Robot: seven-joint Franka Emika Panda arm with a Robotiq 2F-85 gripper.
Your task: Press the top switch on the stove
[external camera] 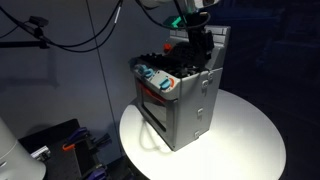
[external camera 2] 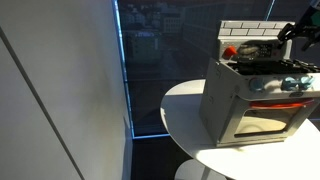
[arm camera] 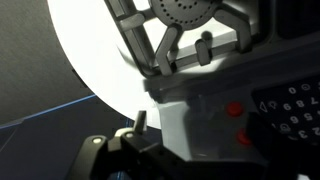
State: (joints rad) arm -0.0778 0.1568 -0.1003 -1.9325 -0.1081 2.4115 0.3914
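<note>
Hovering over the back of the toy stove (external camera: pixel 185 100), at about 1 o'clock of its cooktop in an exterior view, the pincer (external camera: pixel 198 48) shows too little to tell whether it is clenched or released. The stove stands on the round white table (external camera: pixel 250 140). Pressing well likely calls for a slow, square descent, one fingertip on the upper red button (arm camera: pixel 236 108), at 9 o'clock of the dark control panel (arm camera: pixel 290 110). The oven door (external camera 2: pixel 262 122) looks closed; its contents cannot be made out.

We see black two-finger gripper (external camera: pixel 199 42) on white arm (external camera: pixel 158 5), fingers down, above far edge of white round tabletop (external camera: pixel 250 140); jaw gap unclear.
</note>
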